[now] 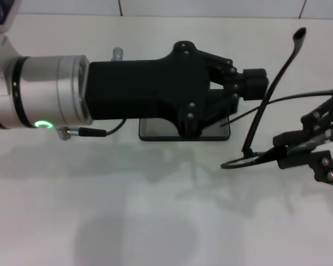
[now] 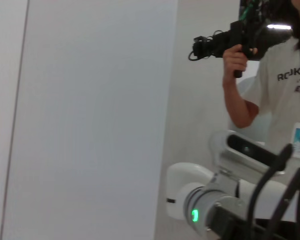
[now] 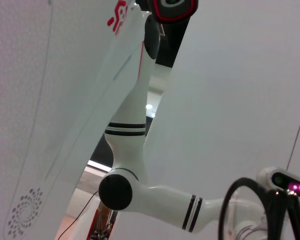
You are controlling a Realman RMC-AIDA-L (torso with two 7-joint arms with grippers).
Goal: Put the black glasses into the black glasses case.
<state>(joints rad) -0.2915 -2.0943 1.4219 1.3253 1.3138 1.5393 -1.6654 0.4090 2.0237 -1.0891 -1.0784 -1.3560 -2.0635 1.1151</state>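
Observation:
The black glasses (image 1: pixel 265 105) hang in the air at the right of the head view, one temple pointing up and away, one lens (image 1: pixel 238 162) low. My right gripper (image 1: pixel 273 153) is shut on their frame beside that lens. A lens rim also shows in the right wrist view (image 3: pixel 229 207), and a temple in the left wrist view (image 2: pixel 270 172). The black glasses case (image 1: pixel 161 132) lies flat on the table, mostly hidden under my left gripper (image 1: pixel 256 81). That gripper is shut and hovers above the case, its tips close to the raised temple. I cannot tell whether the case is open.
The white table (image 1: pixel 155 210) stretches bare in front of the case. A tiled wall edge (image 1: pixel 211 11) runs along the back. In the left wrist view a person (image 2: pixel 285 75) stands holding a camera rig beyond my right arm (image 2: pixel 205 210).

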